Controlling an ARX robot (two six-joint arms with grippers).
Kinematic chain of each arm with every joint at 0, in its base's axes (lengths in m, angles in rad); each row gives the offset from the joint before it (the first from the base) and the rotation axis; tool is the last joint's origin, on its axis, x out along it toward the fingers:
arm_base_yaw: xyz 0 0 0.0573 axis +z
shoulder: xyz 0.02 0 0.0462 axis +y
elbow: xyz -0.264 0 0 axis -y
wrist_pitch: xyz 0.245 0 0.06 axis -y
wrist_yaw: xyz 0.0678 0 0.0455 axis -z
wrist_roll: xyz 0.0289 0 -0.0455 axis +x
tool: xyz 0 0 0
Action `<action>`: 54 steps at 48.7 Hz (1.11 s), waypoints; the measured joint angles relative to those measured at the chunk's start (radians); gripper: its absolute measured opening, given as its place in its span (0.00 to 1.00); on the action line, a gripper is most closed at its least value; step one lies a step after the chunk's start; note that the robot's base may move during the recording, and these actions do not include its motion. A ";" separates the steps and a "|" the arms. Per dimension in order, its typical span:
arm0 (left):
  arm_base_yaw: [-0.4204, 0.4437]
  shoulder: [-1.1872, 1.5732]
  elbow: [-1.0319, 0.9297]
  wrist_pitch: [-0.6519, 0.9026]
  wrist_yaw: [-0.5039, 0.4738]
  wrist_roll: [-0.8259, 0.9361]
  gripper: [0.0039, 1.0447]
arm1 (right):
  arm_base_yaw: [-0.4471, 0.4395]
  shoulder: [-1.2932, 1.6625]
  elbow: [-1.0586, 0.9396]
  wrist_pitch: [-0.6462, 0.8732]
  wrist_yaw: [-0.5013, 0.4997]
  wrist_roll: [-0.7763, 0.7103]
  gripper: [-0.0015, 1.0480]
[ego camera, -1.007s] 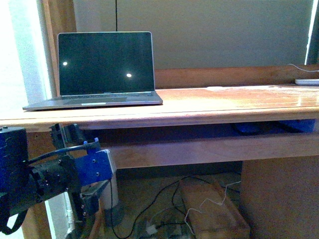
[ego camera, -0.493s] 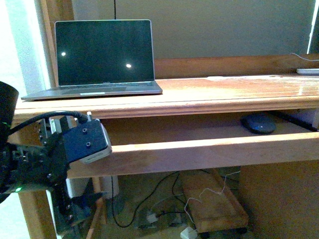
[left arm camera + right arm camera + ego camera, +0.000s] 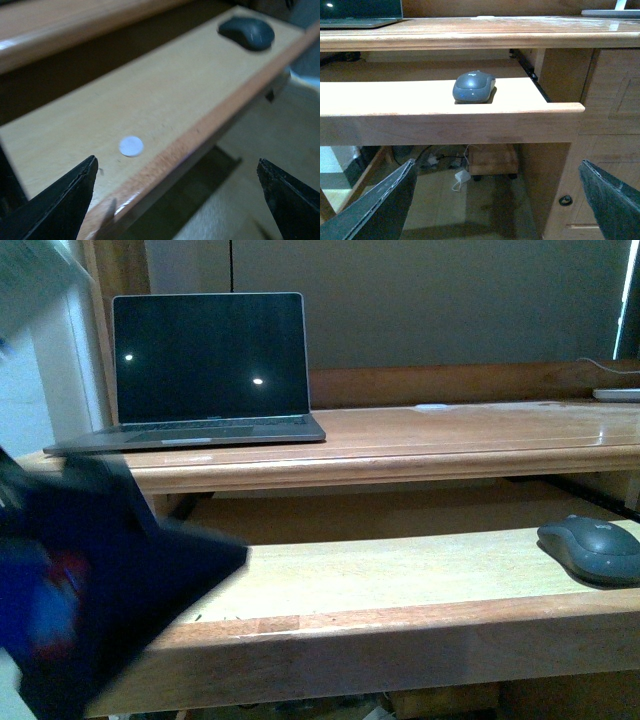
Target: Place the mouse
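Observation:
The dark grey mouse [image 3: 592,549] lies at the right end of the pulled-out wooden keyboard tray [image 3: 380,580] under the desk. It also shows in the left wrist view [image 3: 247,33] and in the right wrist view [image 3: 473,87]. My left gripper [image 3: 180,200] is open and empty, over the tray's front edge, well away from the mouse. The left arm [image 3: 90,590] is a blurred dark blue mass at the tray's left end. My right gripper [image 3: 497,200] is open and empty, in front of and below the tray, facing the mouse.
An open laptop [image 3: 205,370] with a dark screen stands on the desk top [image 3: 450,435] at the left. A white dot [image 3: 131,146] marks the tray. A desk cabinet [image 3: 600,125] stands to the right. Cables and a wooden box [image 3: 492,160] lie on the floor.
The tray has come out much further, with the mouse now in plain view on it. The left arm has moved up and closer, now blurred.

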 joint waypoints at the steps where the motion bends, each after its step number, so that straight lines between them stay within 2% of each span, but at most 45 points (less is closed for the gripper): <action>1: 0.000 -0.015 -0.002 0.000 -0.004 -0.017 0.93 | 0.000 0.000 0.000 0.000 0.000 0.000 0.93; 3: 0.000 -0.062 -0.007 0.000 -0.008 -0.066 0.93 | 0.000 0.000 0.000 0.000 0.000 0.000 0.93; 5: -0.019 -0.085 -0.027 0.055 -0.112 -0.081 0.90 | 0.000 0.000 0.000 0.000 0.000 0.000 0.93; 6: -0.037 -0.101 -0.052 0.122 -0.216 -0.084 0.87 | 0.000 0.000 0.000 0.000 0.000 0.000 0.93; 7: -0.043 -0.107 -0.067 0.139 -0.241 -0.084 0.85 | 0.000 0.000 0.000 0.000 -0.002 0.000 0.93; 10: -0.052 -0.136 -0.140 0.301 -0.475 -0.089 0.76 | 0.011 0.011 0.004 -0.019 0.034 0.010 0.93; 14: -0.035 -0.164 -0.225 0.398 -0.655 -0.095 0.66 | 0.065 0.080 0.034 -0.068 0.161 0.045 0.93; 15: -0.023 -0.176 -0.250 0.412 -0.690 -0.097 0.63 | 0.070 0.100 0.040 -0.064 0.168 0.047 0.93; 17: -0.004 -0.194 -0.282 0.423 -0.706 -0.098 0.58 | 0.079 0.177 0.064 -0.029 0.175 0.062 0.93; 19: 0.012 -0.214 -0.310 0.429 -0.705 -0.100 0.53 | 0.079 0.245 0.087 0.007 0.163 0.066 0.93; 24: 0.064 -0.292 -0.397 0.438 -0.651 -0.101 0.32 | 0.064 0.516 0.248 0.164 0.111 0.077 0.93; 31: 0.133 -0.386 -0.486 0.438 -0.584 -0.102 0.02 | 0.084 0.881 0.533 0.163 0.076 0.080 0.93; 34: 0.156 -0.422 -0.513 0.431 -0.562 -0.106 0.02 | 0.114 1.041 0.666 0.127 0.086 0.059 0.93; 38: 0.175 -0.457 -0.538 0.421 -0.542 -0.105 0.02 | 0.128 1.146 0.744 0.090 0.095 0.051 0.93; 44: 0.207 -0.515 -0.574 0.395 -0.514 -0.106 0.02 | 0.147 1.305 0.868 0.048 0.172 0.023 0.93; 48: 0.226 -0.559 -0.594 0.373 -0.491 -0.106 0.02 | 0.151 1.383 0.924 0.037 0.232 -0.002 0.93; 49: 0.250 -0.575 -0.600 0.362 -0.446 -0.106 0.02 | 0.151 1.398 0.933 0.031 0.241 -0.005 0.93; 51: 0.281 -0.591 -0.607 0.352 -0.415 -0.105 0.02 | 0.151 1.426 0.951 0.019 0.263 -0.014 0.93; 54: 0.307 -0.610 -0.615 0.341 -0.405 -0.105 0.02 | 0.151 1.450 0.963 0.009 0.274 -0.020 0.93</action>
